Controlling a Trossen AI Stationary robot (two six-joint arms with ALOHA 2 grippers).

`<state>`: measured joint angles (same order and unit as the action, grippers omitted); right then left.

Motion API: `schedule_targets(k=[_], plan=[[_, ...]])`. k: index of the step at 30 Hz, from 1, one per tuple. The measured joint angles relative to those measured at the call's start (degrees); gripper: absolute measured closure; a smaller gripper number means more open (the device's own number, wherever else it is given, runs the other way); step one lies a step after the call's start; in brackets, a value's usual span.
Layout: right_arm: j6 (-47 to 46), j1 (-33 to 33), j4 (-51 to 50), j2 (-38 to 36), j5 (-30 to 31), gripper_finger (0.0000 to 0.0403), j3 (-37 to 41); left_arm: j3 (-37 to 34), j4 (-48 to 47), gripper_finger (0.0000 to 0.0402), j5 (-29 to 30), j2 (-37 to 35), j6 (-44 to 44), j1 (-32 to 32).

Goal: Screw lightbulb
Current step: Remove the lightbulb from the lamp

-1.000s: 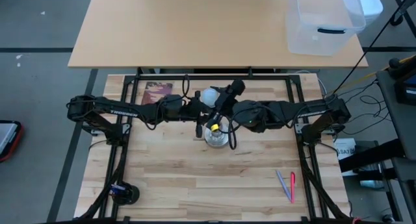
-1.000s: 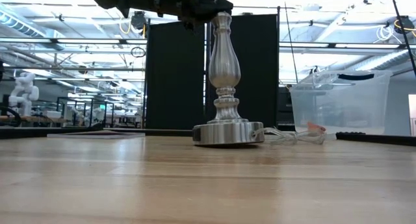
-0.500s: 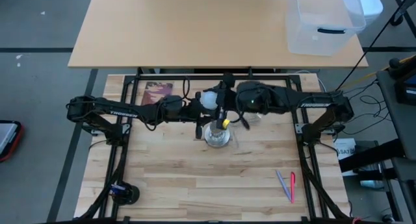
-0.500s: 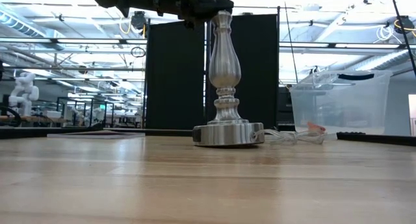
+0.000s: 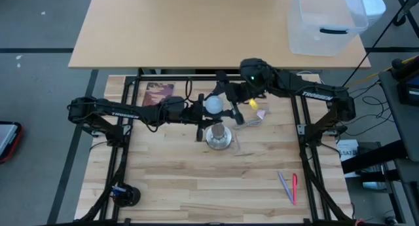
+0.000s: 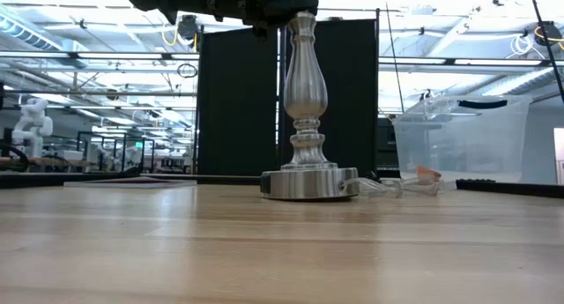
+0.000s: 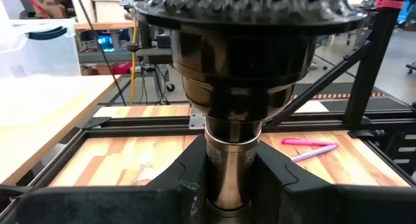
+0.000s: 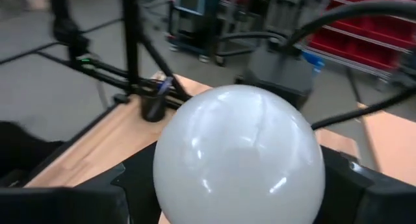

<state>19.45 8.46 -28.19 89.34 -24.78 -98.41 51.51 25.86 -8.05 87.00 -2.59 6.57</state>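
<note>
The lightbulb (image 5: 213,105) sits between the fingers of the right gripper (image 5: 216,103), above the table (image 5: 163,173) and just behind the lamp stand (image 5: 218,137) as seen from overhead. In the right wrist view its frosted white globe (image 8: 239,152) fills the space between the two dark fingers (image 8: 354,175), which are clamped on it.

The left gripper (image 5: 201,114) is closed around the neck of the lamp stand just under the dark socket (image 7: 240,62); its fingers (image 7: 188,178) press against the metal stem on both sides.

Compared with a second ago, the right arm has swung from a position level with the stand toward the far edge of the table, its forearm now angled back to the right. The bulb has stayed close to the same spot near the socket. The left arm and the stand have not shifted.

A pink pen (image 5: 294,188) and a second pen lie close together near the right front.
</note>
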Motion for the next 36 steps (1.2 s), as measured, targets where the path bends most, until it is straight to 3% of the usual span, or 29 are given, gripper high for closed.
schedule_targets(k=[6, 17, 31, 36], plan=[[2.36, 4.09, 0.43, 0.17, -10.97, 0.0131, 0.13, 0.03, 0.2, 0.0329, -1.5, 0.03, -0.32, 0.22], [5.43, 8.35, 2.22, 0.43, -21.93, 0.0132, 0.42, 0.02, -0.03, 0.0329, -2.99, 0.04, -0.97, 0.44], [5.02, 5.83, 10.99, 4.53, -33.76, 0.0128, 0.33, -0.13, 0.75, 0.0329, -15.68, 0.04, -4.59, 0.73], [3.48, 5.5, 13.64, 5.51, -34.79, 0.0128, 0.31, -0.13, 0.5, 0.0329, -19.36, 0.04, -4.59, 1.51]])
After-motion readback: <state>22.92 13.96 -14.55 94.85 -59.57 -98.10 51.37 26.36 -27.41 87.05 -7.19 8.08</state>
